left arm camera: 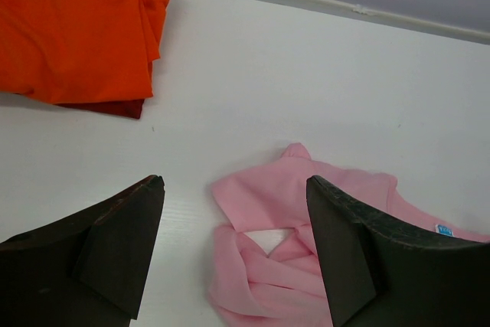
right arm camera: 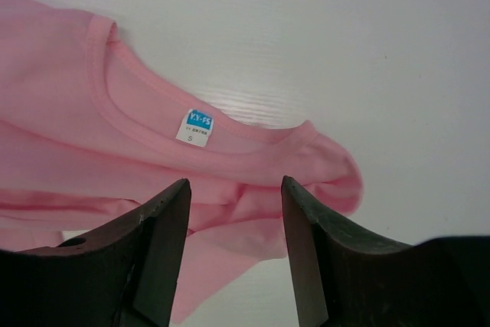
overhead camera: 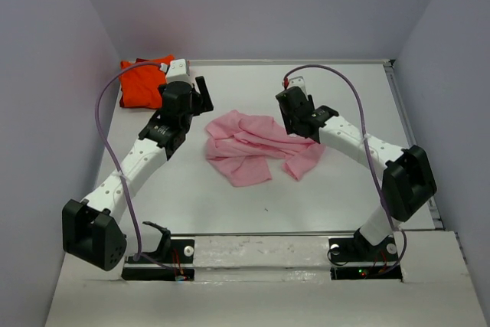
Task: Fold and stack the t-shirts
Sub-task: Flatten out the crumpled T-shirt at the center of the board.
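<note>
Top external view: 3 t-shirts lie on the white table (overhead camera: pixel 344 189). Pink t-shirt (overhead camera: pixel 253 151) is crumpled near the table's centre, between both arms. Orange t-shirt (overhead camera: pixel 144 82) lies on a dark red one in a flat, layered pile at the far left corner, well apart from the pink one. Left gripper (left arm camera: pixel 233 181) hovers over the pink garment's edge, fingers wide apart, holding nothing. Right gripper (right arm camera: pixel 236 183) is over the pink collar, near the label (right arm camera: pixel 197 127), fingers apart and not clamped on cloth.
</note>
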{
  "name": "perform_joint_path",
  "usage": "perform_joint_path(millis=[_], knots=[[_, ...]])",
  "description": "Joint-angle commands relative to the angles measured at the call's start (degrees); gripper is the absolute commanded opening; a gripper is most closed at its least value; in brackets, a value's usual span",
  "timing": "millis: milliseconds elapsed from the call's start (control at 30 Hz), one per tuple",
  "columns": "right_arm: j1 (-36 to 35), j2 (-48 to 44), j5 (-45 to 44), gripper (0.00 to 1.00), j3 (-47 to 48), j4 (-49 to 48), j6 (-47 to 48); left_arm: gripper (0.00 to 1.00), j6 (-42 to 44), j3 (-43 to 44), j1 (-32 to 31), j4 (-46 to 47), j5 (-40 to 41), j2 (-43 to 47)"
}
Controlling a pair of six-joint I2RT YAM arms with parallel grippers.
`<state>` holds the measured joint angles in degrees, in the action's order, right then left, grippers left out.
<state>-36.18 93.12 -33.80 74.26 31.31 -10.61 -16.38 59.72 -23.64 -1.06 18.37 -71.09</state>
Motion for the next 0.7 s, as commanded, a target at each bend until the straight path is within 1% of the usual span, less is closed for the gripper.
perform_joint_path(millis=[0, 133, 333, 467, 667], knots=[[-1.87, 1.18, 1.02, 0.57, 2.47, -2.57, 0.68, 0.84, 0.65, 1.45, -0.27, 2.55, -0.70, 0.07], [-4.58, -1.71, 0.84, 0.57, 0.10, -1.95, -0.98, 0.84, 0.82, 1.62, -0.27, 2.55, -0.70, 0.25], [-6.35, -6.63, 3.83, 0.57, -10.17, -3.00, -6.70, 0.84, 0.56, 1.54, -0.27, 2.64, -1.23, 0.34], [-6.35, -6.03, 5.23, 0.57, -14.05, -4.85, -8.19, 0.84, 0.39, 1.53, -0.27, 2.64, -1.67, 0.16], [-6.88, -3.39, 7.43, 0.57, -14.58, -6.52, -9.25, 0.84, 0.56, 1.36, -0.36, 2.64, -1.32, 0.16]])
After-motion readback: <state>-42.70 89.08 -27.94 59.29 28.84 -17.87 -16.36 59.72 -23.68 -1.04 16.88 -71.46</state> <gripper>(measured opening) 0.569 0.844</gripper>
